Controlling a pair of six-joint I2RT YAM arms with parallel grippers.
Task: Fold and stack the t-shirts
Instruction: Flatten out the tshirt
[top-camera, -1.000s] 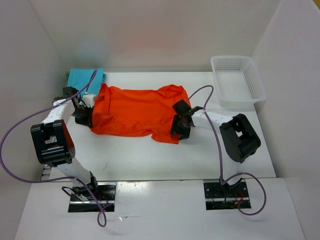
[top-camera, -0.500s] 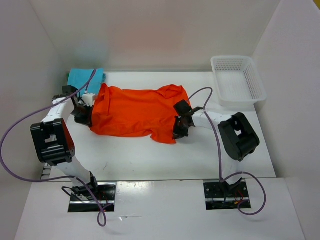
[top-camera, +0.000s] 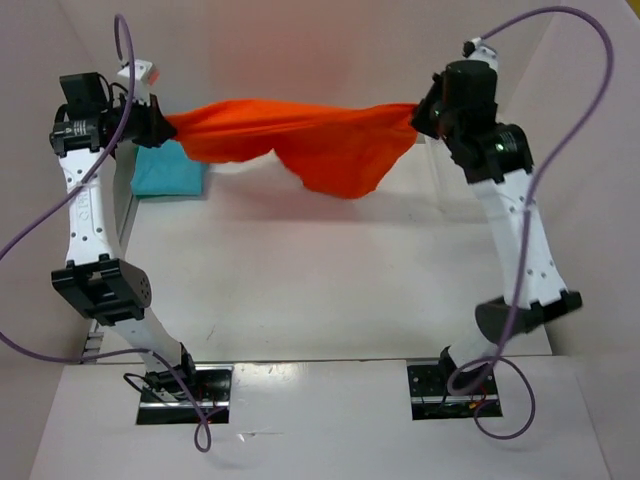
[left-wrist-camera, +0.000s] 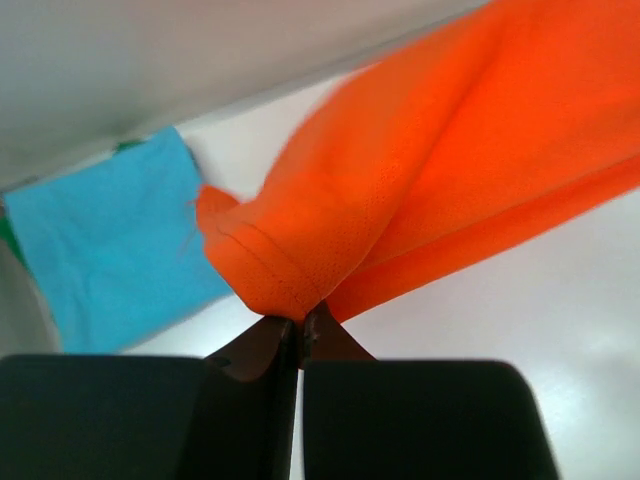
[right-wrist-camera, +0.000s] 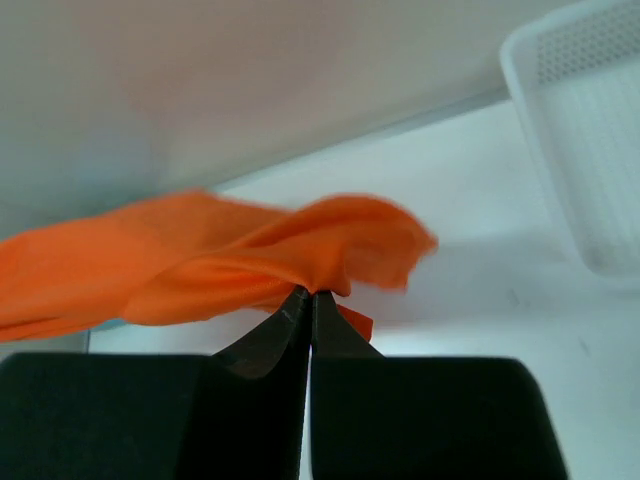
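Observation:
The orange-red t-shirt (top-camera: 300, 135) hangs stretched in the air between both raised arms, sagging in the middle. My left gripper (top-camera: 160, 125) is shut on its left end; the left wrist view shows the bunched hem (left-wrist-camera: 290, 270) pinched at the fingertips (left-wrist-camera: 300, 325). My right gripper (top-camera: 420, 112) is shut on the right end, and the right wrist view shows cloth (right-wrist-camera: 250, 260) clamped at the closed tips (right-wrist-camera: 310, 297). A folded turquoise-blue t-shirt (top-camera: 168, 170) lies at the table's back left, with a sliver of dark green (left-wrist-camera: 8, 235) under its edge.
A white mesh basket (right-wrist-camera: 590, 130) stands at the back right, mostly hidden behind the right arm in the top view. White walls close in the table (top-camera: 330, 270) on three sides. Purple cables loop off both arms.
Both arms have risen from the table, lifting the orange-red t-shirt off it and stretching it in the air. The right gripper closed on the shirt's right end.

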